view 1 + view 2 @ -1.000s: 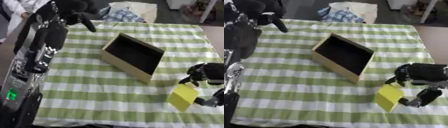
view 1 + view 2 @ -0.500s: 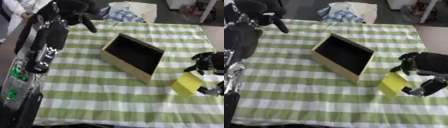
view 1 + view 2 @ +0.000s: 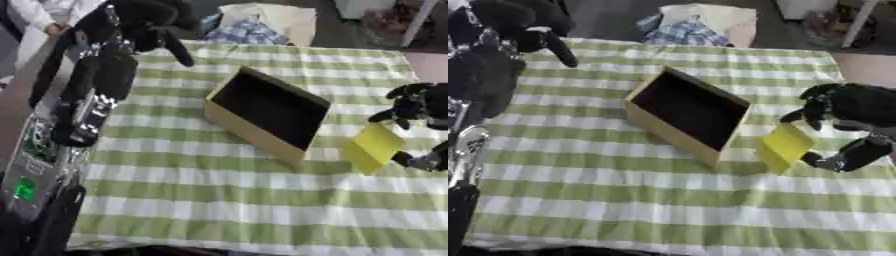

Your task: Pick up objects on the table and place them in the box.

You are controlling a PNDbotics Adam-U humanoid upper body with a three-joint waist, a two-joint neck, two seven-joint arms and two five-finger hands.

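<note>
A table [image 3: 623, 210] is covered by a green-and-white checked cloth [image 3: 201, 200], lying askew in view. Wrinkles can be made out on the cloth. A tan open box [image 3: 689, 115] with a dark inside is set near the middle of the table, turned diagonally to the cloth's stripes, with nothing visible in it.

The right hand [image 3: 846, 107] is seen at the table's right edge, black, fingers and thumb closed on a yellow block [image 3: 785, 145]. The block is pinched from above and below, tilted, just beside the box's right corner and apart from it. Whether the block is touching the cloth cannot be told.

The left arm [image 3: 87, 100] is raised along the table's left edge, black with silver parts and a small green light low down. The left hand [image 3: 153, 22] is held above the far left corner of the table, mostly clenched, one finger stuck out toward the cloth; nothing is grasped.

Beyond the far edge, a pile of fabric [image 3: 697, 25], blue plaid and cream, is lying on a dark floor [image 3: 605, 15]. A white furniture leg [image 3: 855, 22] is seen at the far right, with a pinkish floor patch [image 3: 868, 67] past the table's right edge. A person in light clothing [image 3: 44, 10] is partly shown at the far left corner, touching nothing.
</note>
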